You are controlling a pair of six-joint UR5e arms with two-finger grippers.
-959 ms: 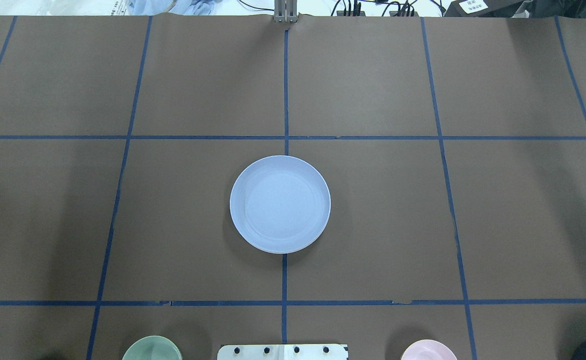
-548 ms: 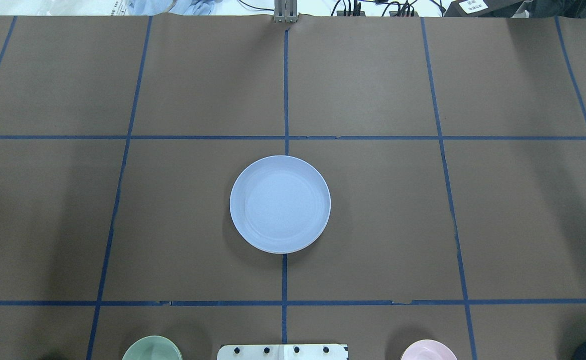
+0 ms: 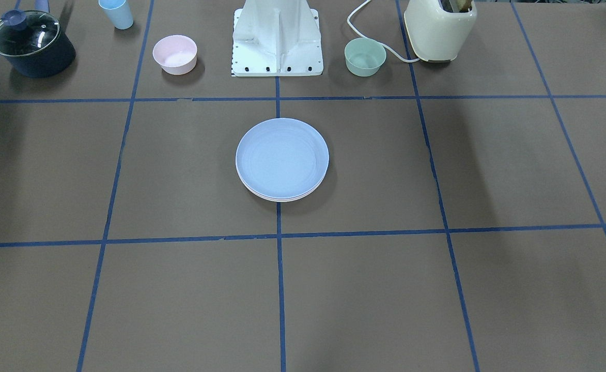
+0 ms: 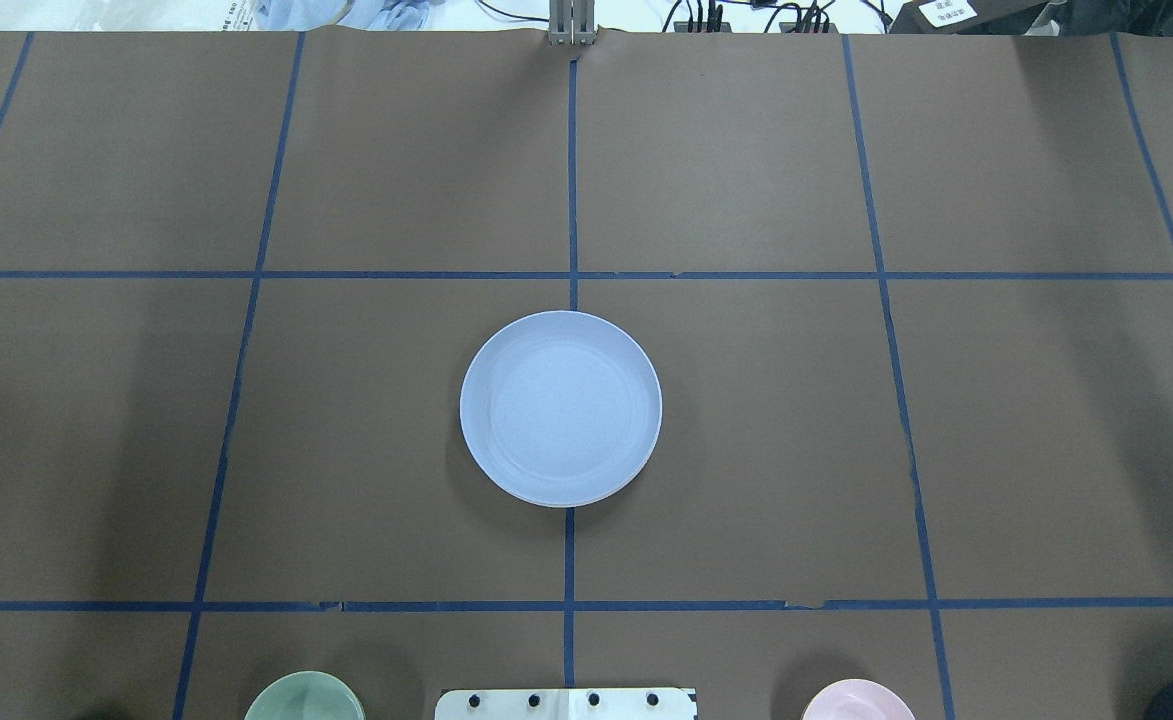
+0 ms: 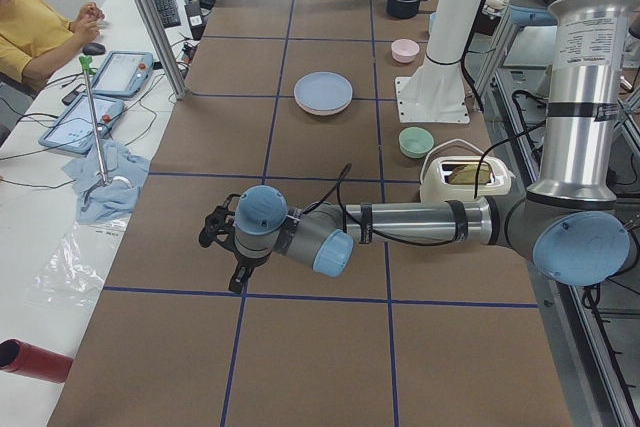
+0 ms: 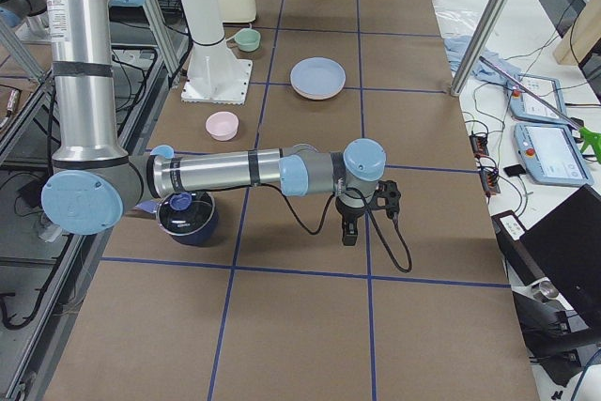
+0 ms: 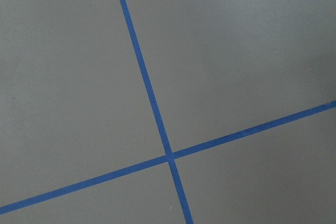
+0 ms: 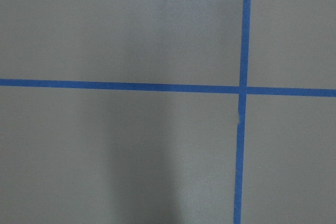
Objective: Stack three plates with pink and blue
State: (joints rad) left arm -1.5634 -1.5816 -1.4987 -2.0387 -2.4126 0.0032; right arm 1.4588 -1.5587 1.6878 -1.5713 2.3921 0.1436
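Blue plate [image 4: 561,408] tops stack [image 3: 282,198] | unmoved since a second ago

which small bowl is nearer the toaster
The green bowl, just beside the cream toaster; the pink bowl sits across the robot's base, nearer the blue cup.

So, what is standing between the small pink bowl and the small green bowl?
The robot's white base stands between the pink bowl and the green bowl, touching neither. The exterior front-facing view shows this best.

light blue plate [image 4: 560,408]; brown table [image 4: 746,150], blue grid [image 4: 572,180]
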